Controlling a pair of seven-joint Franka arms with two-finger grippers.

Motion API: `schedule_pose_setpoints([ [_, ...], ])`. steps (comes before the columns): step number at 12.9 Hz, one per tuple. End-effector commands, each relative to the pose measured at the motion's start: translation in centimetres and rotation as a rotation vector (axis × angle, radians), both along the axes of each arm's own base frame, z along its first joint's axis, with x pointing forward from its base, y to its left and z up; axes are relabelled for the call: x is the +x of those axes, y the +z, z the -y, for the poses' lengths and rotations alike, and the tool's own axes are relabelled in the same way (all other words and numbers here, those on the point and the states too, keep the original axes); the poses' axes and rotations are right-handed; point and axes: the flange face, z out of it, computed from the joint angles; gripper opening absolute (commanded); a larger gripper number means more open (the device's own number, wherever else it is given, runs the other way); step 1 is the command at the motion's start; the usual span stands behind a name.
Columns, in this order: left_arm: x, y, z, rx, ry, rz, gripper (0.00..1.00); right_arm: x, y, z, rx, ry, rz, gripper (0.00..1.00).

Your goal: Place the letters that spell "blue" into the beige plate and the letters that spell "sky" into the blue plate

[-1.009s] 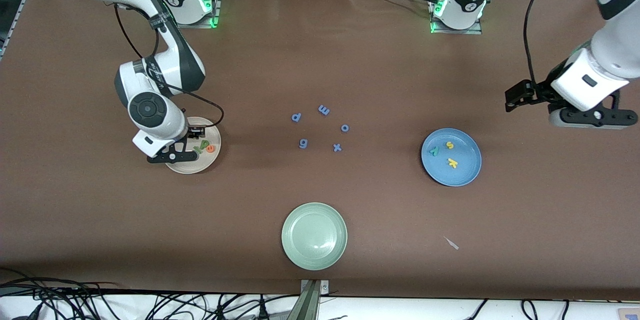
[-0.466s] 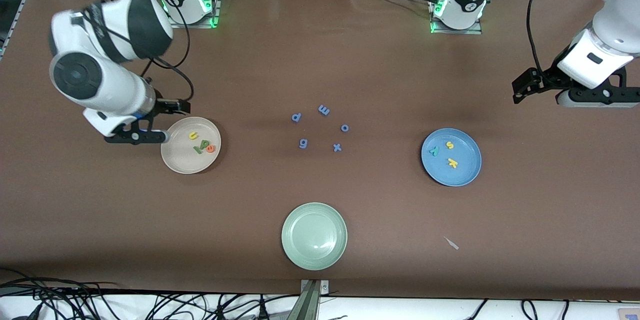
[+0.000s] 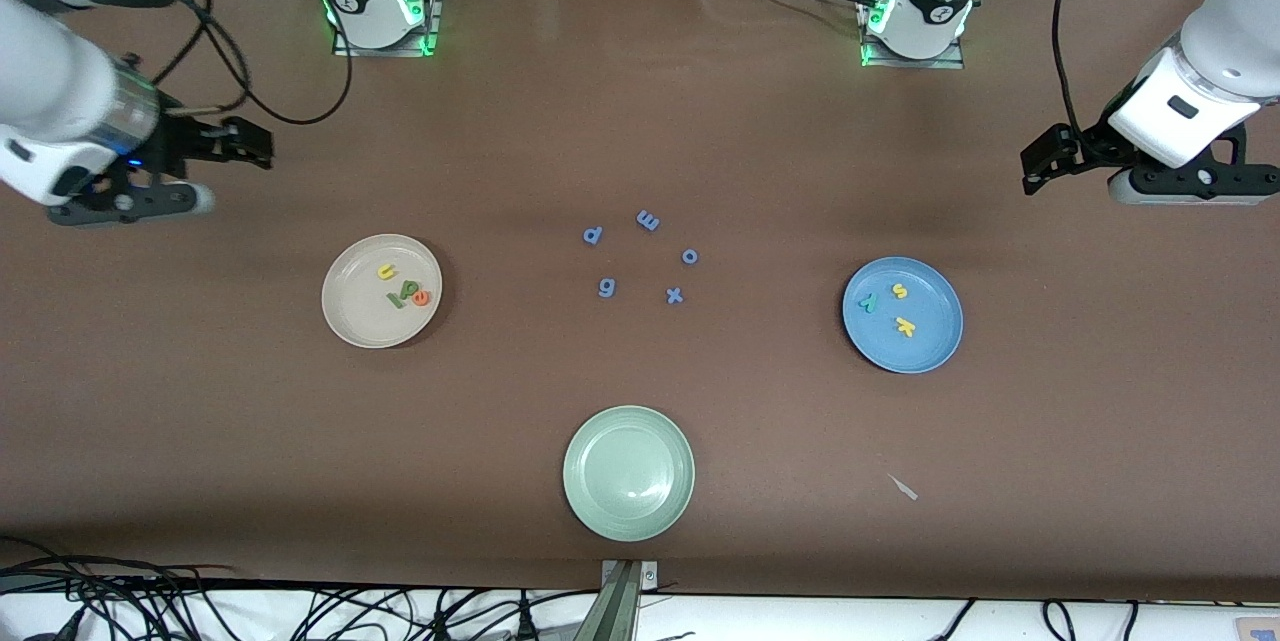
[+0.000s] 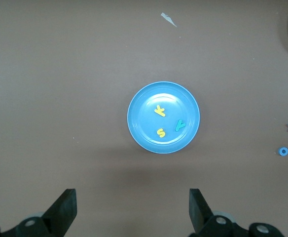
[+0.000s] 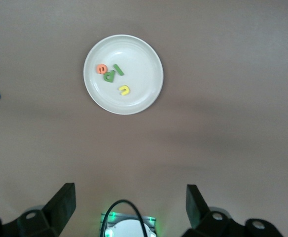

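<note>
The beige plate [image 3: 355, 319] [image 5: 144, 74] holds the yellow u [image 3: 386, 271], the dark green b [image 5: 109, 76], the green l [image 5: 118, 69] and the orange e [image 3: 422, 298]. In the blue plate [image 3: 935, 341] [image 4: 144, 106] lie the yellow s [image 3: 900, 291], yellow k [image 3: 905, 326] and teal y [image 3: 869, 301]. My right gripper [image 3: 125, 204] [image 5: 129, 188] hangs open and empty above bare table, toward the right arm's end from the beige plate. My left gripper [image 3: 1190, 189] [image 4: 132, 195] is open and empty, high over the table at the left arm's end.
Several blue letters [image 3: 648, 220] are scattered on the table's middle between the two plates. A pale green plate [image 3: 628, 473] sits nearer the front camera. A small pale scrap [image 3: 903, 487] lies nearer the camera than the blue plate.
My right gripper opened, rose off the beige plate and pulled away toward the right arm's end; the yellow u now shows in the plate. The left arm shifted only slightly.
</note>
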Motion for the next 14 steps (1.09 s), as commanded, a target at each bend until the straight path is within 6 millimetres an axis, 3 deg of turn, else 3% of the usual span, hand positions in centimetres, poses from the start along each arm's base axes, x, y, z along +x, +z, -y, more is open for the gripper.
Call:
schedule_pose_setpoints([
  [1, -0.8, 0.9, -0.2, 0.030, -0.012, -0.003, 1.00, 0.2, 1.5, -0.2, 0.025, 0.015, -0.010, 0.99],
  [8, -0.8, 1.5, 0.2, 0.031, -0.020, 0.003, 1.00, 0.2, 1.7, -0.2, 0.023, 0.015, 0.003, 0.99],
  [14, -0.6, 1.7, 0.4, 0.030, -0.023, 0.013, 1.00, 0.5, 2.3, 1.7, 0.025, 0.006, 0.014, 1.00],
])
